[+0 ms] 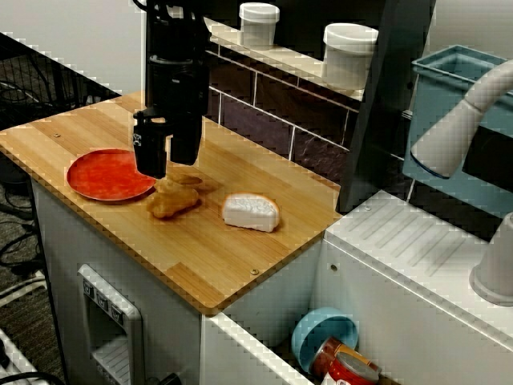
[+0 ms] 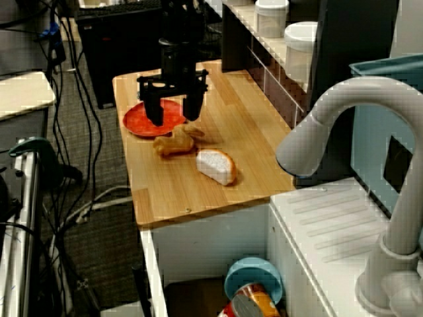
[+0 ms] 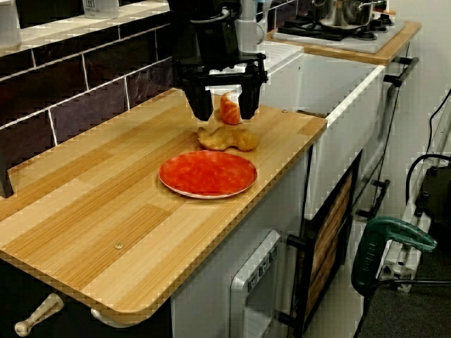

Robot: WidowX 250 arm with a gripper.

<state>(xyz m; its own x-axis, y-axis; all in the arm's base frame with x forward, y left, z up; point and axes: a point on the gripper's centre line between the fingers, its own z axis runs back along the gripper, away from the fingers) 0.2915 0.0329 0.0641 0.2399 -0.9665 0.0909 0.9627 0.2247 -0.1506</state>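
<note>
I saw my gripper (image 1: 168, 164) hover, fingers spread wide apart, just above the golden-brown fried-looking food piece (image 1: 174, 199) lying on the wooden counter (image 1: 240, 249) just beside the red plate (image 1: 108, 174), and judged that a clean grasp called for straddling its narrow middle squarely.

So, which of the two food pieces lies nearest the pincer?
The brown piece, right under the open pincer, beside the red plate. The white slice lies apart, farther from the plate.
</note>
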